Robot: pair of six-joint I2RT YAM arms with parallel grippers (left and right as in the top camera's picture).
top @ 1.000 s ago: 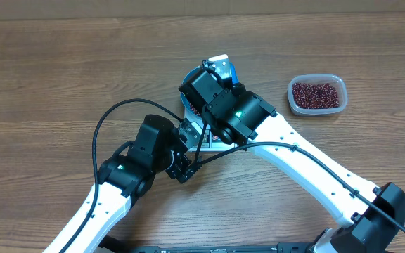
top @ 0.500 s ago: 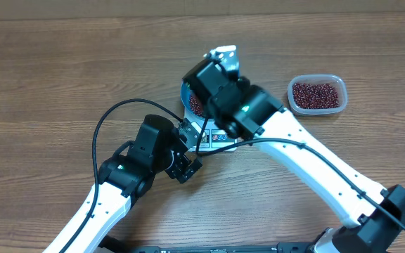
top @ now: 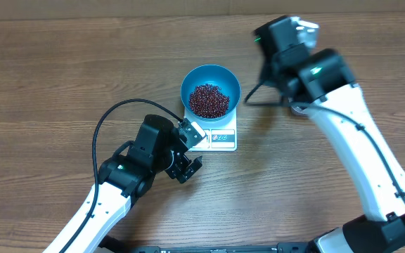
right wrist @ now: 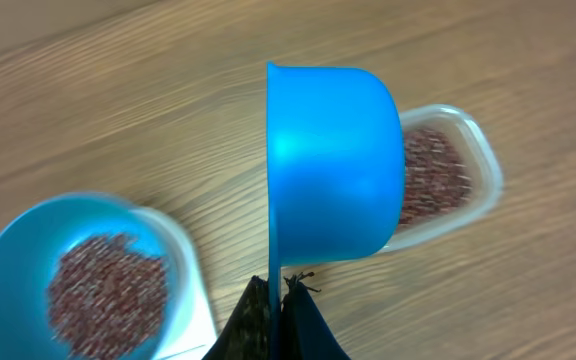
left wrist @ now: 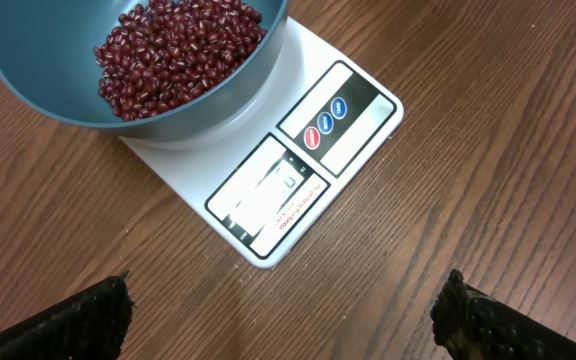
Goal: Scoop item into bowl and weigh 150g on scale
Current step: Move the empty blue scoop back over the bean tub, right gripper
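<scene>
Since beans (top: 209, 100) are loose, light, apt to roll, move them only by scoop (right wrist: 333, 165), thin stiff handle pinched in right gripper (right wrist: 278, 320) jaws; heap sits in bowl (top: 188, 81) atop scale (top: 222, 139); left gripper (left wrist: 288, 318) beside scale, jaws apart, empty

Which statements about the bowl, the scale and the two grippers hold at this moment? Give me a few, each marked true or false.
1. The bowl stands on the scale. True.
2. The bowl is empty. False: it holds a heap of beans.
3. The left gripper is clamped on the scale. False: it is open, holds nothing, and its fingers are clear of the scale.
4. The right gripper is shut on the scoop. True: it pinches the scoop's handle.
5. The tub holds no beans. False: the right wrist view shows beans in it.
</scene>
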